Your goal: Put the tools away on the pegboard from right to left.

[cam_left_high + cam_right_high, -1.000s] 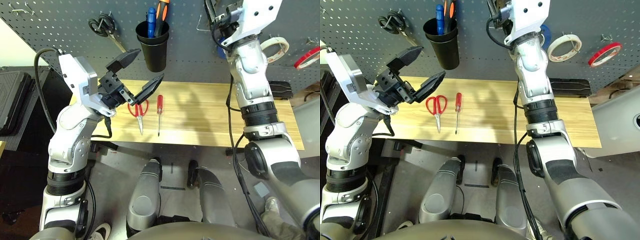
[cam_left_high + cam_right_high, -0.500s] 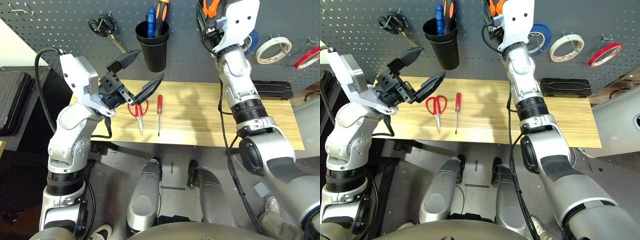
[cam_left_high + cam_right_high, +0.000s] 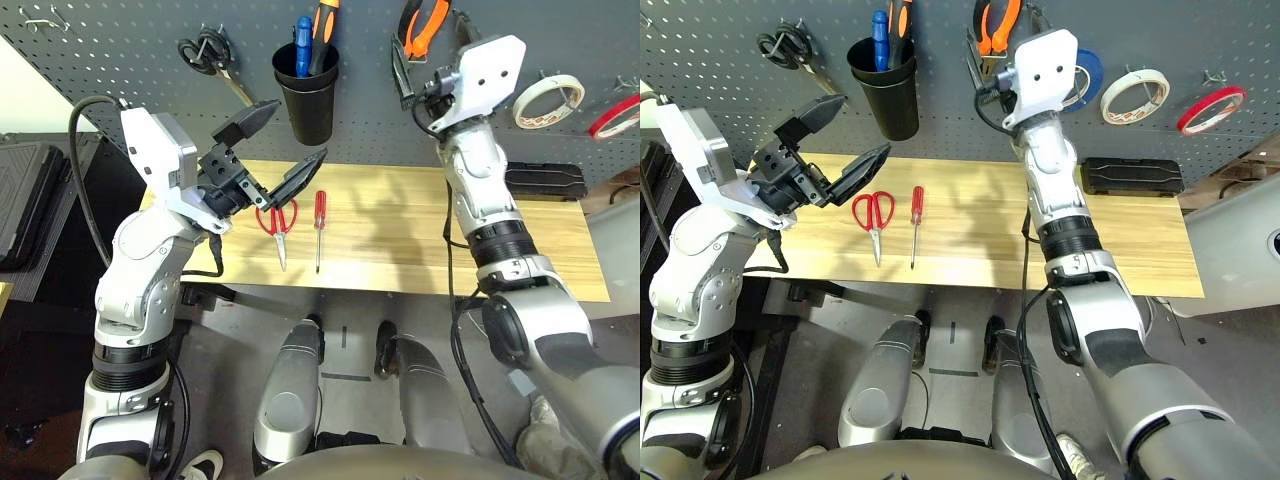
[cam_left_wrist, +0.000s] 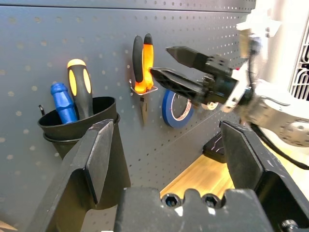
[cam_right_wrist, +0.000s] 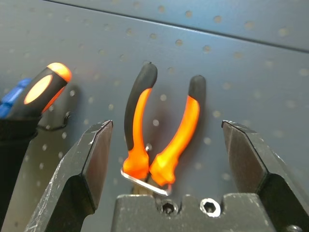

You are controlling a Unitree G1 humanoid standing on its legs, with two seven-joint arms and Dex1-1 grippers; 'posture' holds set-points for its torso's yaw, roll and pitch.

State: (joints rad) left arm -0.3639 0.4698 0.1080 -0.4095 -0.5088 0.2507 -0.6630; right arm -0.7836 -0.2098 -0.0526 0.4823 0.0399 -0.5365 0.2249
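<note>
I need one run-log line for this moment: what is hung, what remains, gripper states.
pliers hung on pegboard | right gripper open, before them | left gripper open, empty | screwdriver, red scissors on table

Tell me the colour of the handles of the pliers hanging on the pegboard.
Orange with black tips: the pliers show best in the right wrist view.
</note>
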